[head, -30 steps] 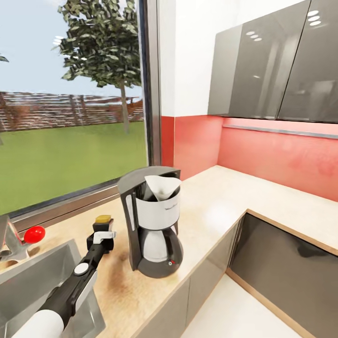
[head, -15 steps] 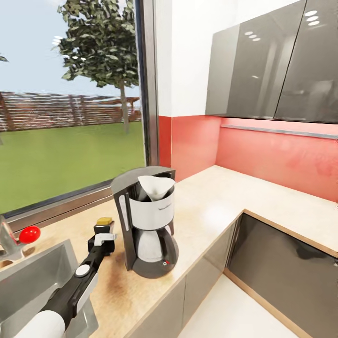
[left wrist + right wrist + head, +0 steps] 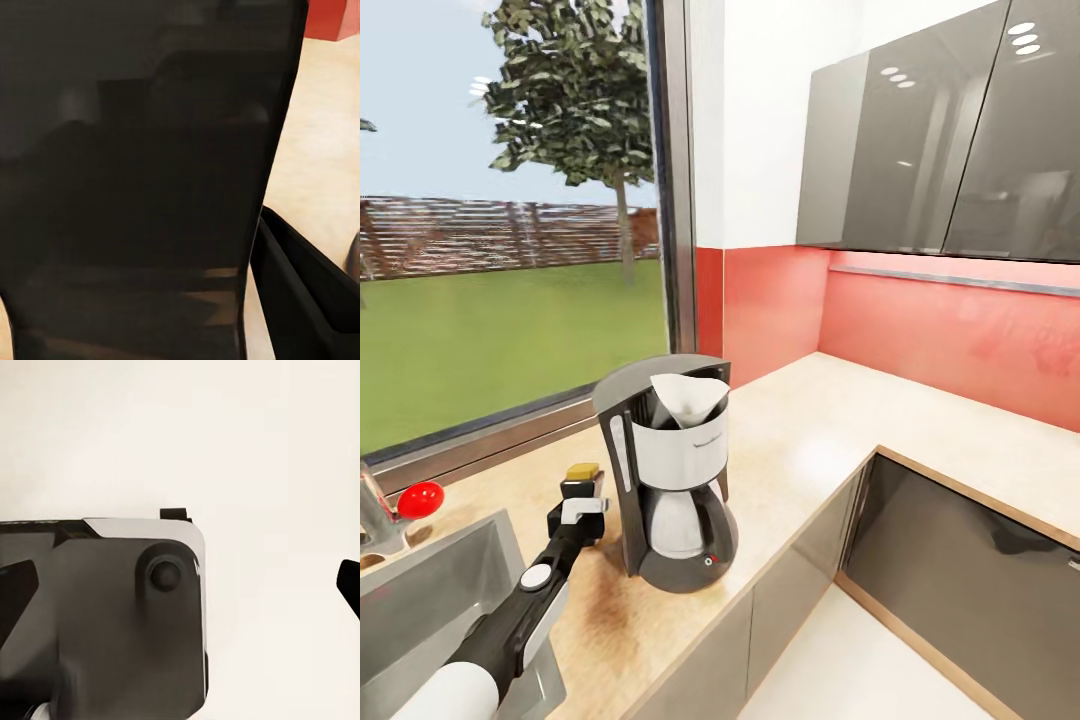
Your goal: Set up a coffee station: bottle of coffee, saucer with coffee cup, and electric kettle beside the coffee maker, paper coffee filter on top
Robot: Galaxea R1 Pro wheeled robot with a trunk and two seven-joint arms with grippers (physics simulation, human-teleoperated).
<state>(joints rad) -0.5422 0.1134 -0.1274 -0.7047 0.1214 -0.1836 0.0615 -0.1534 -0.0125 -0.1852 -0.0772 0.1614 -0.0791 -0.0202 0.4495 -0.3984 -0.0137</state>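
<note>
Coffee maker (image 3: 672,470): stands on the countertop (image 3: 830,440), near its front edge, right of the sink (image 3: 430,590).
Filter (image 3: 688,396): white cone seated in the maker's top; count this step done.
Bottle (image 3: 582,482): gold cap and dark body just left of the maker, your left gripper (image 3: 580,503) right at it. Whether the bottle stands on the countertop or hangs in the grip, you cannot tell; treat this step as nearly done.
Left pincer: hidden against the bottle; wide or narrow, you cannot tell. The left wrist view gives a dark surface close up, too near to name.
Right pincer: state cannot be told; the right wrist view gives a grey housing against a pale blank ground.
Saucer, cup, kettle: all left to do, by the look of it.
</note>
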